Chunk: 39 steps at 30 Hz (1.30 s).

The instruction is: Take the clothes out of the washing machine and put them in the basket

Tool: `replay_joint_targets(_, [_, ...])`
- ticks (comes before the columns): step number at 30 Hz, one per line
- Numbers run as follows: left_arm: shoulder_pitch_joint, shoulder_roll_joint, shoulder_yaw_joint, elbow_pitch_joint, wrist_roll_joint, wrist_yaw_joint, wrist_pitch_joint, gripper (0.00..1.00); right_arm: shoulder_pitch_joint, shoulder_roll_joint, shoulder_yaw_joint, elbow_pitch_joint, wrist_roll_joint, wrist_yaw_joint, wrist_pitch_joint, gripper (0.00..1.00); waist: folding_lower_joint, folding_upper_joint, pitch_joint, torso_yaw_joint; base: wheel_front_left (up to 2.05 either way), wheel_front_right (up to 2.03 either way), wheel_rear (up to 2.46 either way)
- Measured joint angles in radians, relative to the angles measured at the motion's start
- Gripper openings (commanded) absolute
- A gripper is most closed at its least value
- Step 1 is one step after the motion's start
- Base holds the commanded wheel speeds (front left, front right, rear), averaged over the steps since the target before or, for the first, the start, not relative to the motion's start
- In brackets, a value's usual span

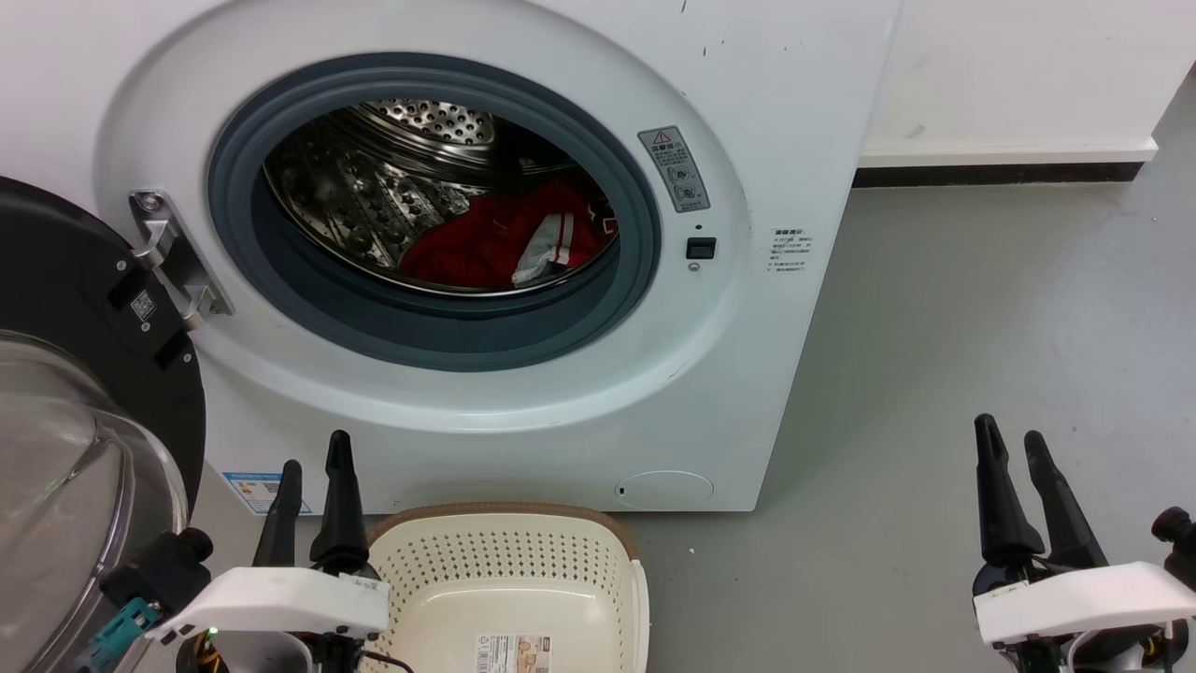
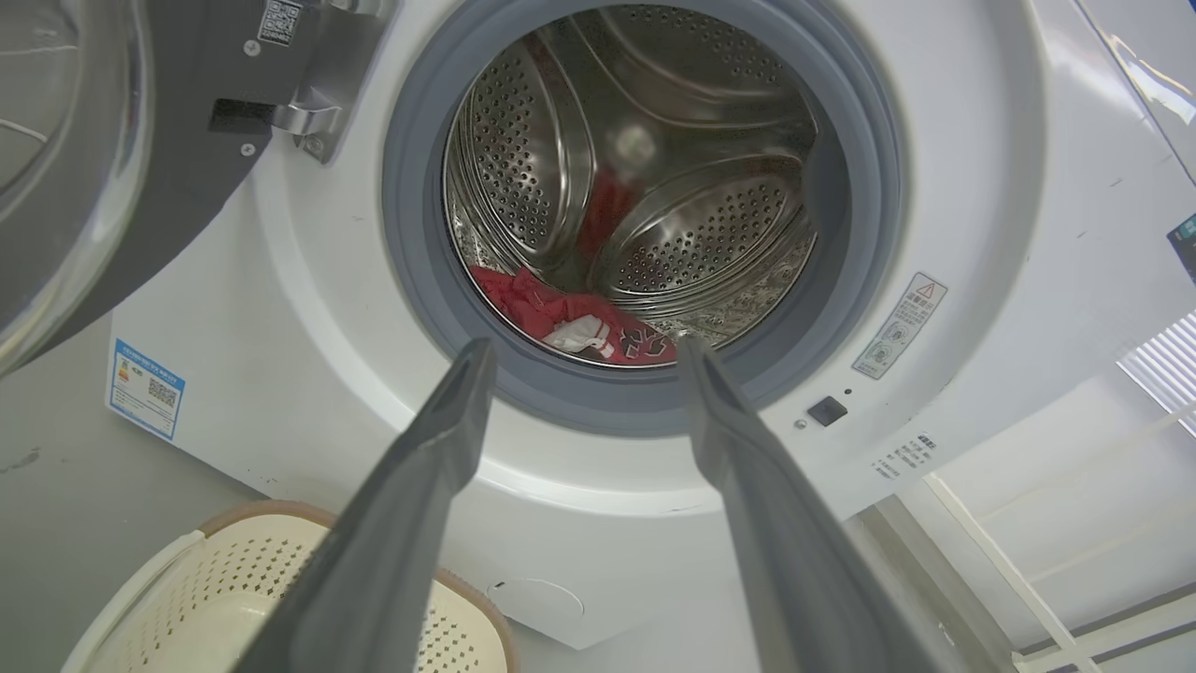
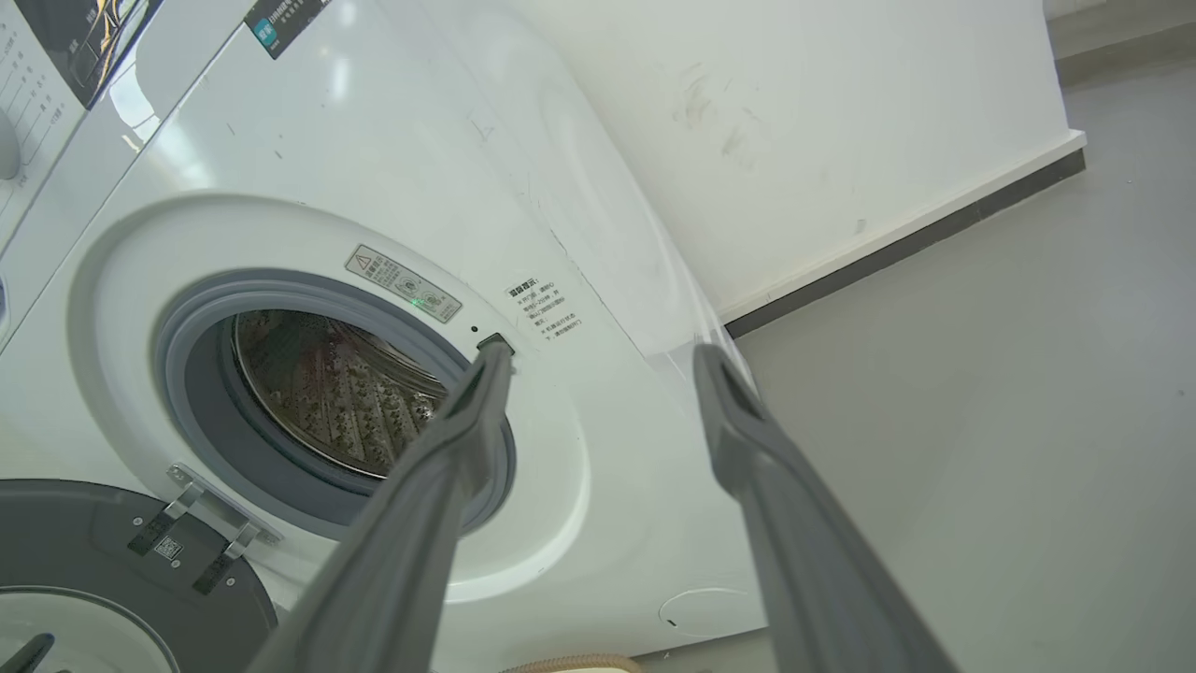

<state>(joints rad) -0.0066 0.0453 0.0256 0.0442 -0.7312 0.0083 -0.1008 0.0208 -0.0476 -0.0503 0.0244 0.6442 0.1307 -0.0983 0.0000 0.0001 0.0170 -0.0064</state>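
Observation:
The white washing machine (image 1: 766,93) stands with its porthole open and its glass door (image 1: 65,449) swung out to the left. Red clothes (image 1: 505,243) with white striped trim lie on the floor of the steel drum (image 2: 654,224); they show again as red clothes (image 2: 561,313) in the left wrist view. The cream basket (image 1: 509,570) sits on the floor in front of the machine, with a paper label on its bottom. My left gripper (image 1: 315,477) stands open beside the basket's left rim. My right gripper (image 1: 1014,444) stands open over the floor at the lower right. Both hold nothing.
Grey floor (image 1: 981,327) stretches to the right of the machine up to a white wall with a dark skirting (image 1: 990,173). The open door's hinge (image 1: 173,252) juts out at the porthole's left. The basket's rim (image 2: 271,509) lies just to the right of the left fingers.

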Motion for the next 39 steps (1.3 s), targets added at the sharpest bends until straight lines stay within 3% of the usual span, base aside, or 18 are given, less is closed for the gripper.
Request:
replay_joint_targets(15, [0.018, 0.001, -0.027, -0.008, 0.197, 0.023, -0.043, 1.0, 0.017, 0.0, 0.006, -0.04, -0.183, 0.0, -0.044, 1.0, 0.0, 0.0, 0.003, 0.002, 0.0, 0.0, 0.0])
replay_joint_targets(39, [0.038, 0.002, -0.051, -0.033, 0.424, 0.055, -0.098, 1.0, 0.042, 0.0, 0.013, -0.087, -0.409, 0.0, -0.1, 1.0, 0.0, 0.0, 0.01, 0.002, 0.0, 0.0, 0.0])
